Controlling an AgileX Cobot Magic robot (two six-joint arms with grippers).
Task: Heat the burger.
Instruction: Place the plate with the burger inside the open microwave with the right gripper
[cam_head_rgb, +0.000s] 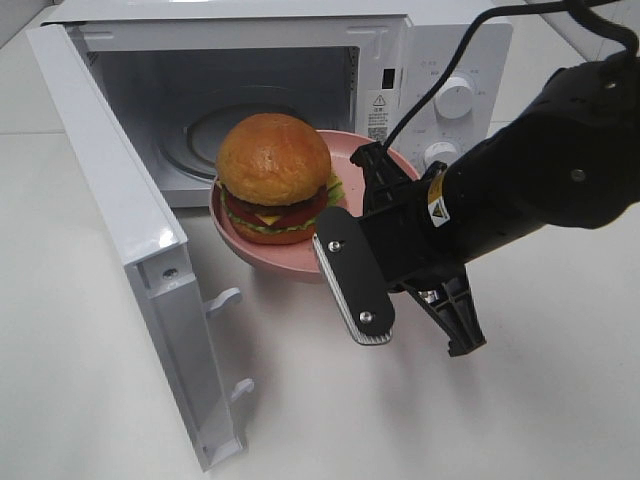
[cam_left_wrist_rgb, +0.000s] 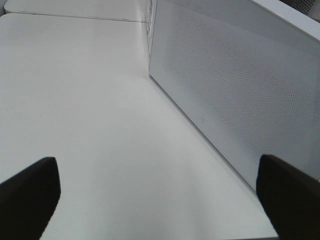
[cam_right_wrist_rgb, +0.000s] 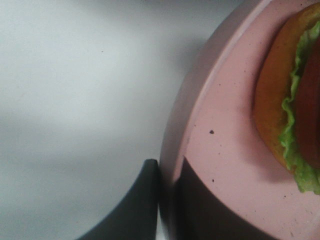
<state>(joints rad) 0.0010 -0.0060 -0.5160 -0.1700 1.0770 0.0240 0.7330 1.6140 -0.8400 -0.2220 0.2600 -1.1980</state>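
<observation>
Well, right tool (cam_right_wrist_rgb: 167, 200) tight on pink plate (cam_right_wrist_rgb: 220, 150), burger (cam_head_rgb: 273, 170) atop

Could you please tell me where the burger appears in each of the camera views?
Exterior high: the burger sits mid-frame on the pink plate, before the open microwave.
Left wrist: not in view.
Right wrist: burger cropped at the frame's edge, on the pink plate gripped by the right pincer.
Shared landmark: the white table, in all three.

One camera up high, one on each wrist.
The high one looks steeply down into the open microwave (cam_head_rgb: 250, 100). The right wrist camera sits tight against the pink plate (cam_right_wrist_rgb: 220, 150) and burger (cam_right_wrist_rgb: 275, 100), which the high view shares; the left skims low over the tabletop (cam_left_wrist_rgb: 100, 125) beside the microwave door (cam_left_wrist_rgb: 240, 90).
</observation>
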